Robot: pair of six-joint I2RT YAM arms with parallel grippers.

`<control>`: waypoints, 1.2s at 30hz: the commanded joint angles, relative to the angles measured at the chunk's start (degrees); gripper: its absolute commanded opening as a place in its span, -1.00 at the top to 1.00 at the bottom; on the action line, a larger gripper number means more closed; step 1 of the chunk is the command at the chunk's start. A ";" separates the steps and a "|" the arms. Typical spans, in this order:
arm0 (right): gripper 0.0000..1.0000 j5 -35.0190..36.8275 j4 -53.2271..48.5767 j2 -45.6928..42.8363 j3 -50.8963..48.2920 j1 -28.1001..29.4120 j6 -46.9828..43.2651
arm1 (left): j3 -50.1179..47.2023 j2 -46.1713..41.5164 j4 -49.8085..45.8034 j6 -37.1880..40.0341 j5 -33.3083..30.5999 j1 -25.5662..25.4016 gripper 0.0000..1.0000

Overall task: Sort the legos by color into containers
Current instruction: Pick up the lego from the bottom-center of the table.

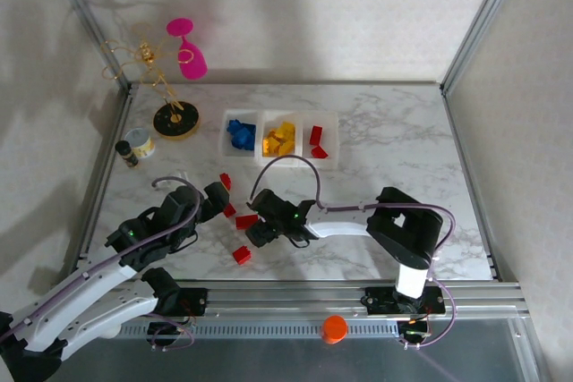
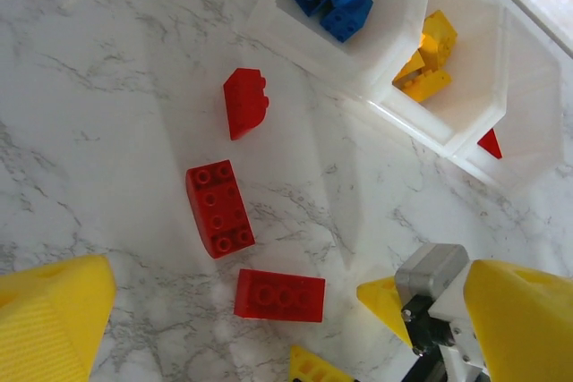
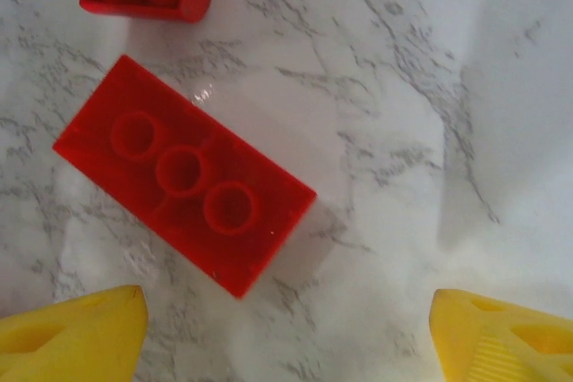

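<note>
Left gripper (image 2: 269,333) jaws wide open, empty. Right gripper (image 3: 286,328) jaws apart, nothing held, hovering by an upside-down red oblong lego (image 3: 183,172) on the marble table (image 3: 430,87). Other loose red legos (image 2: 219,207) nearby. Beyond, containers (image 1: 300,114): blue legos (image 1: 239,133) left, yellow legos (image 1: 279,138) middle, red right.

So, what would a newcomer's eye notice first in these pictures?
First the row of three translucent bins at the far middle of the marble table: blue bricks, yellow bricks and red bricks, one colour per bin. Nearer, loose red bricks lie scattered, and the right gripper stands open close to an oblong red brick.
</note>
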 commanded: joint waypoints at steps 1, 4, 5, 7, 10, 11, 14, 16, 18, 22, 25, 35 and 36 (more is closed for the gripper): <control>-0.69 -1.52 0.66 2.16 2.68 0.88 -2.29 | 0.33 -0.62 -3.10 -1.71 -3.02 0.61 -0.99; -0.77 -0.64 0.54 4.03 4.07 1.03 -2.93 | 0.20 -0.98 -3.14 -1.71 -3.95 0.61 -0.99; -0.79 -0.38 -0.10 4.91 5.16 0.95 -3.07 | 0.19 -1.07 -3.01 -1.72 -3.88 0.69 -0.99; -0.83 0.81 -1.65 6.61 7.36 1.02 -2.81 | 0.36 -1.00 -2.93 -1.90 -3.66 0.69 -0.99; -0.87 2.09 -2.32 8.64 9.95 1.03 -3.03 | 0.37 -1.07 -2.72 -1.89 -3.67 0.67 -0.99; -0.88 2.78 -2.56 9.20 10.68 0.94 -2.90 | 0.37 -1.08 -2.80 -1.82 -3.71 0.73 -0.99; -0.90 3.84 -4.46 10.63 12.98 0.61 -1.99 | 0.61 -1.52 -3.28 -1.69 -3.97 0.81 -0.99; -0.88 4.80 -5.36 10.91 13.68 0.44 -1.61 | 0.57 -1.76 -3.14 -1.76 -4.10 0.87 -0.99; -0.82 5.74 -5.65 10.57 13.14 0.37 -1.38 | 0.16 -2.05 -2.81 -1.67 -3.91 0.87 -0.99; -0.67 6.24 -7.83 10.87 13.75 0.43 -1.22 | -0.16 -2.03 -2.23 -1.74 -3.49 0.96 -0.99; -0.55 5.31 -7.19 10.62 13.45 0.51 -1.49 | -0.81 -2.15 -0.89 -1.71 -3.18 0.96 -0.99; -0.05 3.69 -6.95 10.26 13.76 0.51 -1.08 | -0.79 -1.94 -0.03 -1.62 -1.95 0.98 -0.99; -0.01 3.44 -7.10 9.98 13.68 0.51 -0.89 | -0.54 -1.87 -0.11 -1.62 -1.82 1.00 -0.99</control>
